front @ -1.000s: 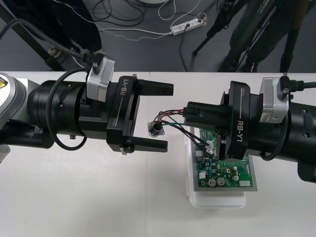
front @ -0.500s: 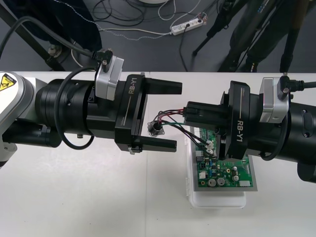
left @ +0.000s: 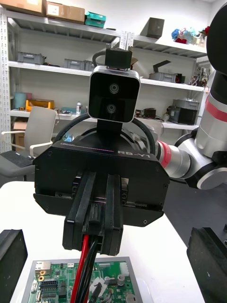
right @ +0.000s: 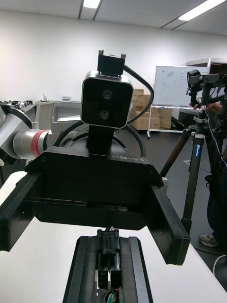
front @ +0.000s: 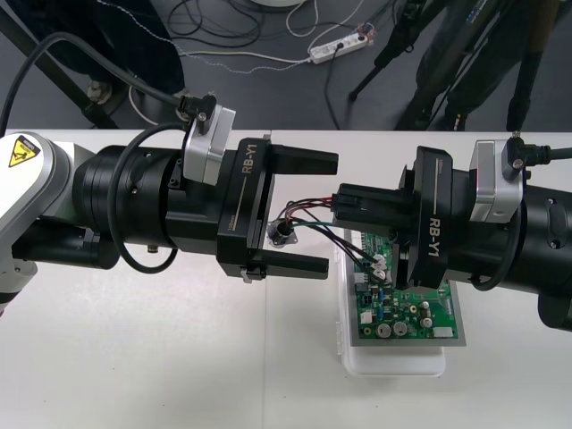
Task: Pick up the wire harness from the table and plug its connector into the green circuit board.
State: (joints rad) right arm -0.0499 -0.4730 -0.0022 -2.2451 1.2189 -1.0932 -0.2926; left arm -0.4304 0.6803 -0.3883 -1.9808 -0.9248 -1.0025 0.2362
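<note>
My right gripper (front: pixel 341 207) is shut on the harness's black plug (right: pixel 109 248), held above the table near the far end of the green circuit board (front: pixel 402 313). Red and black wires (front: pixel 304 209) loop from it to the round metal socket (front: pixel 284 232), which hangs free. My left gripper (front: pixel 329 214) is open, facing the right one, with a finger on either side of the socket and wire loop. In the left wrist view the right gripper (left: pixel 97 236) grips the plug with wires (left: pixel 86 258) trailing down over the board (left: pixel 56 284).
The board sits on a white base (front: pixel 393 362) at the table's right of centre. Both arms lie level across the table and meet over its middle. Bare table lies in front of the left arm.
My left arm has slid right toward the right gripper, so its open fingers now straddle the hanging socket. The right gripper and harness have stayed put.
</note>
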